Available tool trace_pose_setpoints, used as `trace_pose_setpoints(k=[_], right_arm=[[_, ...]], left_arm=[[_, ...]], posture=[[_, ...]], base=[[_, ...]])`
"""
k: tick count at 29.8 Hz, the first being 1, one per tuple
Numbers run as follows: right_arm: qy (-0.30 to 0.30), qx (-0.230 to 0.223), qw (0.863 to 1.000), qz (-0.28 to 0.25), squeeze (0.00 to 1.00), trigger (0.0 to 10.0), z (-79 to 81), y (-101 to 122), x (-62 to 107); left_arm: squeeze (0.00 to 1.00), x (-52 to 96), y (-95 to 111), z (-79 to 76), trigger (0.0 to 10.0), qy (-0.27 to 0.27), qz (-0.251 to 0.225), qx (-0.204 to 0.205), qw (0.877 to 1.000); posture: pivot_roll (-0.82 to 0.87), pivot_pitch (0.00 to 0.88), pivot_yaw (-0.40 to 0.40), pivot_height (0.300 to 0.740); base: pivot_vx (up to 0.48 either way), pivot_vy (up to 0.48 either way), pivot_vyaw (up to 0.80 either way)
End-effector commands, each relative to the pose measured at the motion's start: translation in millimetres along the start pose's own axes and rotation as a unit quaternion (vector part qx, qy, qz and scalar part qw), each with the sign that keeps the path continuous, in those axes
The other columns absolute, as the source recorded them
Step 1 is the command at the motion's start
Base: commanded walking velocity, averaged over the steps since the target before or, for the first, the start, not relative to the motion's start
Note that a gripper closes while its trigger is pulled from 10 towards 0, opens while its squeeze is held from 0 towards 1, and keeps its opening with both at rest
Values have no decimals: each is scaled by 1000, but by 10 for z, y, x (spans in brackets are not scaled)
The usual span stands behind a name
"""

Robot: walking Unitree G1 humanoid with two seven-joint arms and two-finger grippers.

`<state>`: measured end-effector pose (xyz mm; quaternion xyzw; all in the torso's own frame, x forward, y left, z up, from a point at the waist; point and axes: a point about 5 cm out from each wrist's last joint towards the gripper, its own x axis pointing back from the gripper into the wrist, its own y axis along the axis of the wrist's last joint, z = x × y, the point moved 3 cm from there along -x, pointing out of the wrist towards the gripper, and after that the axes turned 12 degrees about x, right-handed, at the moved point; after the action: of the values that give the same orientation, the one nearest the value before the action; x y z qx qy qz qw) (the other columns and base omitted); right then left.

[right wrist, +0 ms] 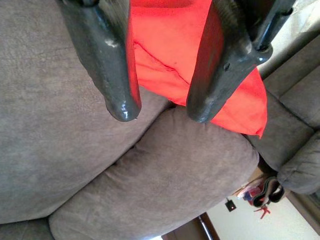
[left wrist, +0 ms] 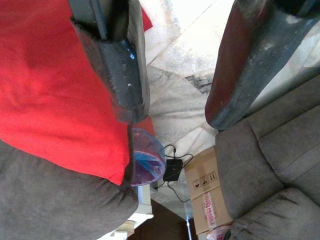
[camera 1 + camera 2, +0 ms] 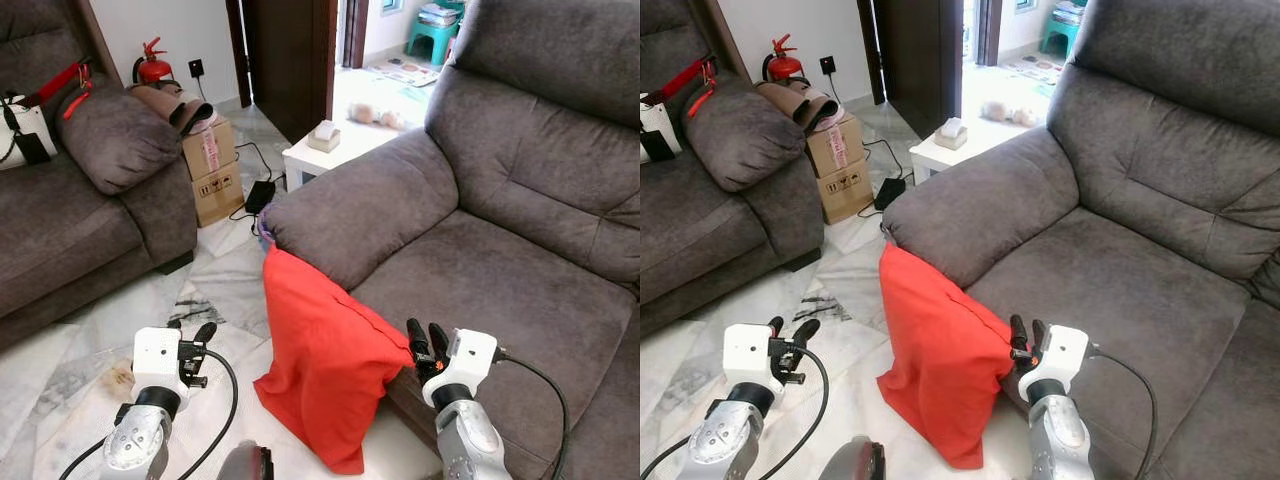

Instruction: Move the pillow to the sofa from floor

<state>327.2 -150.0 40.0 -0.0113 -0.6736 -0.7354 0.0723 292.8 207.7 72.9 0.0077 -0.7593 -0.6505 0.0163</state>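
At the bottom of the frame, the robot's two grippers are raised on either side of a red pillow point(image 3: 325, 360). The left gripper point(image 3: 192, 335), lower left, hangs over the marble floor point(image 3: 90, 350) with its jaws open and nothing between them. The right gripper point(image 3: 428, 340), lower right, sits just at the pillow's right-hand corner above the seat edge of the grey sofa point(image 3: 500, 250), its jaws parted around the fabric.

The pillow stands on the floor at lower centre, leaning against the sofa's front, its top edge resting against the rounded armrest point(image 3: 360, 205). In the left wrist view a blue-and-purple object point(image 2: 147, 162) peeps out beside the pillow, too unclear to identify.

Further back, at centre, a black power adapter point(image 3: 259, 195) with its cable lies on the floor beside a small white desk point(image 3: 325, 152) carrying a tissue box point(image 3: 324, 134). Two stacked cardboard boxes point(image 3: 214, 170) stand against a second grey sofa point(image 3: 90, 210) on the left. A red fire extinguisher point(image 3: 152, 66) rests by the wall at upper left.
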Motion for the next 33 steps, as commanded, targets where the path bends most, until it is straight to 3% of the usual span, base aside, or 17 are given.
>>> trace_pose_setpoints(k=[1, 6, 11, 14, 33], right_arm=[[9, -2, 1000, 5, 0, 10000, 47, -7, -15], [20, 1, 1000, 17, 0, 10000, 88, -37, -25], [12, -2, 1000, 4, 0, 10000, 60, -8, -14], [10, -6, 1000, 1, 0, 10000, 54, 2, -14], [28, -5, 1000, 6, 0, 10000, 134, -30, -5]], left_arm=[[0, 24, 6, 2, 10000, -1, -3, 7, 1000], [0, 56, -15, 104, 10000, 18, -4, 1, 1000], [0, 260, -259, 228, 10000, 38, 37, -11, 999], [0, 330, -294, 290, 10000, 57, 40, -6, 998], [0, 302, -258, 325, 10000, 69, 29, 2, 997]], posture=[[46, 111, 21, 633], [47, 110, 21, 623], [52, 122, 23, 618], [50, 131, 19, 618], [55, 133, 17, 618]], base=[[0, 0, 0], [0, 0, 0], [0, 0, 0], [0, 0, 0], [0, 0, 0]])
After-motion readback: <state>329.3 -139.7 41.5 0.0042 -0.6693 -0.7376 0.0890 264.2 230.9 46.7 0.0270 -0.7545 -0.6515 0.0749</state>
